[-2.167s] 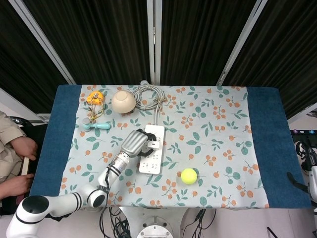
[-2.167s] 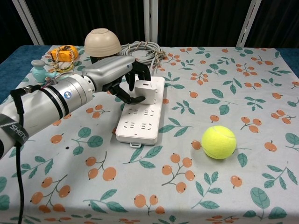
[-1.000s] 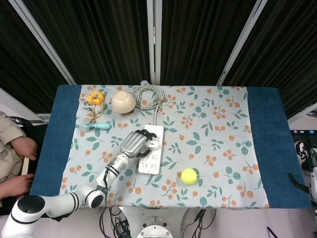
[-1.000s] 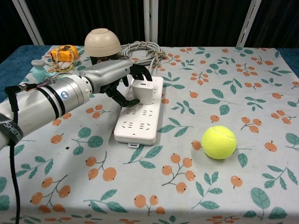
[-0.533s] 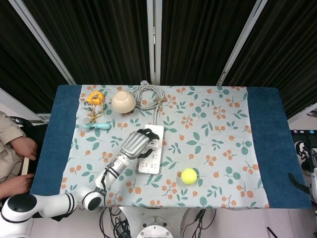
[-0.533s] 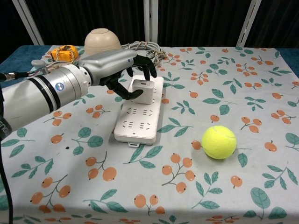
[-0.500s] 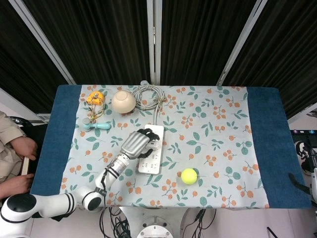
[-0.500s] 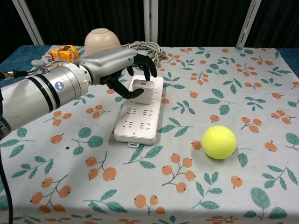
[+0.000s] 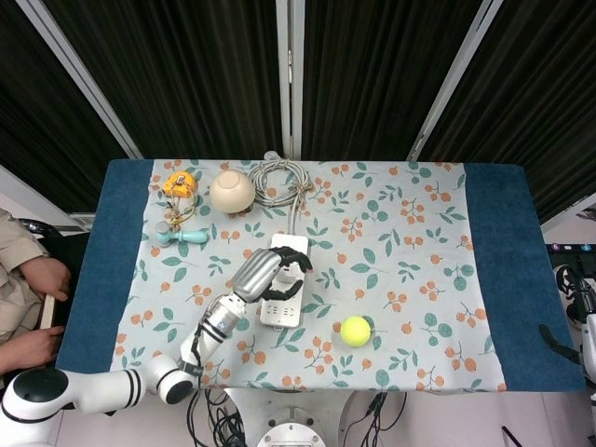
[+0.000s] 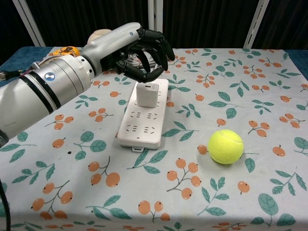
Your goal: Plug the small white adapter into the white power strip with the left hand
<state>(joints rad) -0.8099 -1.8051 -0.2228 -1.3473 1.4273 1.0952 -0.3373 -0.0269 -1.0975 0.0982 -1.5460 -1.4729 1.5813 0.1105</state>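
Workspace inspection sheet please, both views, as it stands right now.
Surface: table under a floral cloth with blue borders.
Job's things: small white adapter stands upright on the white power strip, on its far half; how deep it sits cannot be told.
Clutter: yellow-green tennis ball right of the strip; upturned beige bowl; orange toy; light blue handled object at the far left.
Hands: left hand hovers above the adapter, apart from it, fingers spread and curved, holding nothing; right hand partly in view at the right edge.
Cables: grey coiled cord beyond the strip.
Surroundings: dark curtains behind; a seated person at the left edge.
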